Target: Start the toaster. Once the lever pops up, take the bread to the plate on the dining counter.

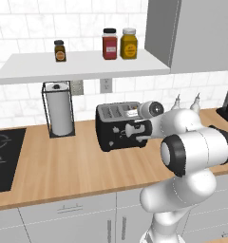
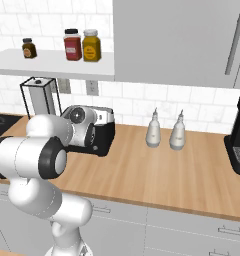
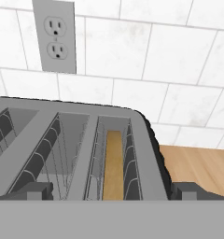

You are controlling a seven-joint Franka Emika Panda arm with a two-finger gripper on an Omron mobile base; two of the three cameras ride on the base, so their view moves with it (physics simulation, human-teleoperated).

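Hovering just above the black toaster (image 1: 119,127), the gripper (image 3: 112,191) has its jaws spread wide, and the bread (image 3: 114,164) stands inside the toaster's rightmost slot.

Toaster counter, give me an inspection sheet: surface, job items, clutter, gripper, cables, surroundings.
Surface: light-wood wall counter, cooktop at its left end.
Job's things: black toaster against the tiled wall; bread upright in its rightmost slot, seen from the hand view. Plate: nothing seen.
Clutter: paper towel roll in a wire stand, two white bottles, black coffee machine.
Gripper: gripper open, fingertips apart, hovering over the toaster's top, holding nothing.
Cables: nothing seen; wall outlets behind the toaster.
Surroundings: shelf with three jars, grey upper cabinet, drawers below.
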